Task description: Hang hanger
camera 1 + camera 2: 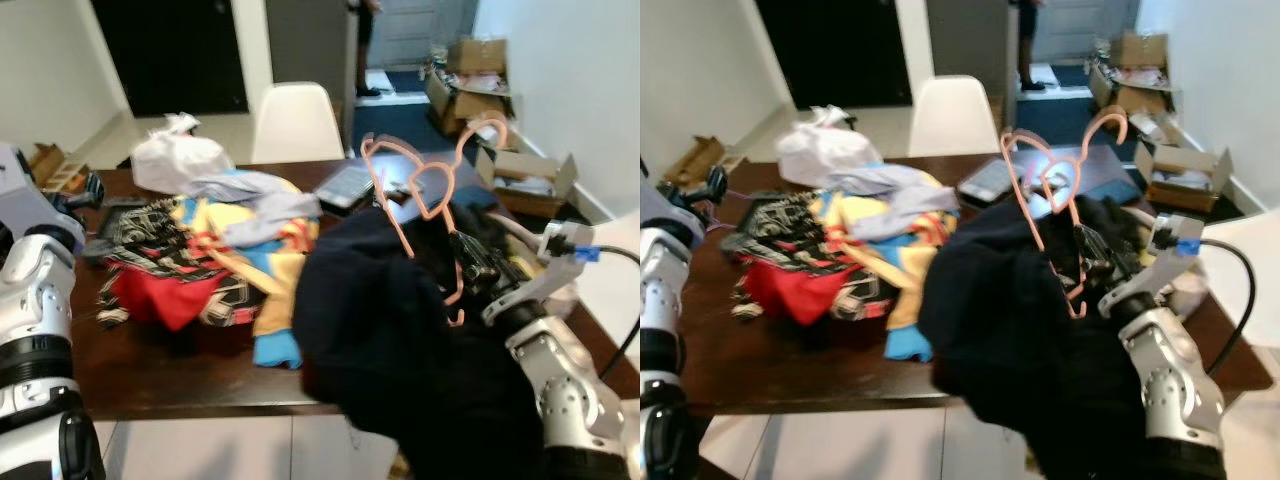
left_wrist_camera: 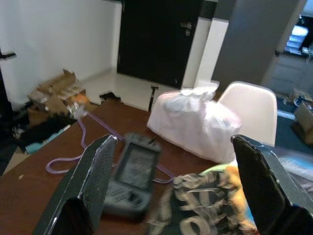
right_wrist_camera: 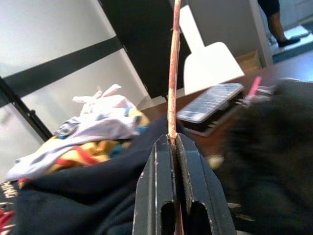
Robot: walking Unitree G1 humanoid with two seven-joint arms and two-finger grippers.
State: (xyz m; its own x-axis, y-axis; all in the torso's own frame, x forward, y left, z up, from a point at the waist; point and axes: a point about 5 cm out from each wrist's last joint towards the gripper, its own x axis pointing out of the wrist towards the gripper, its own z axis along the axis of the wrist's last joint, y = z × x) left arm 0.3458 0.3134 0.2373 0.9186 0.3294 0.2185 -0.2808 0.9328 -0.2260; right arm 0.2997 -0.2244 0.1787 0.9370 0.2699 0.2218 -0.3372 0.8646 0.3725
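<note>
Two arms frame a dark wooden table (image 1: pixel 180 365) heaped with laundry. On the left, the left gripper (image 2: pixel 181 196) hangs by the table's far-left corner, its black fingers (image 2: pixel 90 186) spread wide apart with nothing between them. Under it, in the left wrist view, lie a dark handheld remote-like device (image 2: pixel 129 178), blurred, and a purple cord (image 2: pixel 83 147) looping across the wood. Just past those sits a white plastic bag (image 1: pixel 175 160), knotted at the top.

Moving toward the middle, a pile of colourful clothes (image 1: pixel 210 255) spreads over the table: red, yellow, blue and patterned pieces, with a pale grey garment on top. Behind the table stands a white chair (image 1: pixel 297 122), and a silver laptop-like slab (image 1: pixel 350 185) lies at the far edge.

Further right, a big dark navy garment (image 1: pixel 390 330) drapes over the table's front edge. Rising out of it is the pink hanger (image 1: pixel 425 190), tilted, its hook curling upward to the right. The right gripper (image 3: pixel 172 147) has its fingers clamped tight on the hanger's thin rod, held up above the dark cloth.

Cardboard boxes (image 1: pixel 520 180) sit on the floor by the right wall, and a person's legs (image 1: pixel 365 50) stand in the far doorway.
</note>
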